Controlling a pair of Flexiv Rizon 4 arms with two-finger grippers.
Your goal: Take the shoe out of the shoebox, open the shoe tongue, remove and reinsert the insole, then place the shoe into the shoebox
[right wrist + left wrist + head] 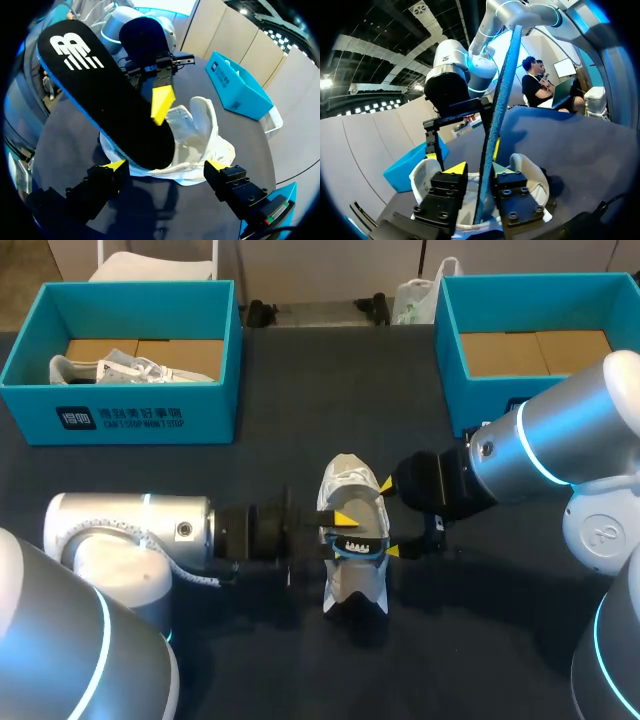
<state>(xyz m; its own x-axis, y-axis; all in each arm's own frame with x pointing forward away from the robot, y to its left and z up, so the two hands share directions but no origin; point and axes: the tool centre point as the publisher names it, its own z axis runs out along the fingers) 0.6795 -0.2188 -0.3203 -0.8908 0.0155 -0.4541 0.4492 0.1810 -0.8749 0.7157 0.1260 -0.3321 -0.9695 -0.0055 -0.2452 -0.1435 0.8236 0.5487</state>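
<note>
Insole step (out or in, unclear): left gripper pinches insole, its end in shoe. Right gripper splayed wide, empty. Next probably calls for steadying the shoe.

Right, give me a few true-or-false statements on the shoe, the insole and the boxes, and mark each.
1. The left fingers grip the insole. True.
2. The insole lies flat inside the shoe. False: it stands tilted, one end at the shoe's opening.
3. The left box holds a second shoe. True.
4. The right fingers hold the insole. False: they are open beside the shoe.
5. The right box holds a shoe. False: only its cardboard floor shows.
</note>
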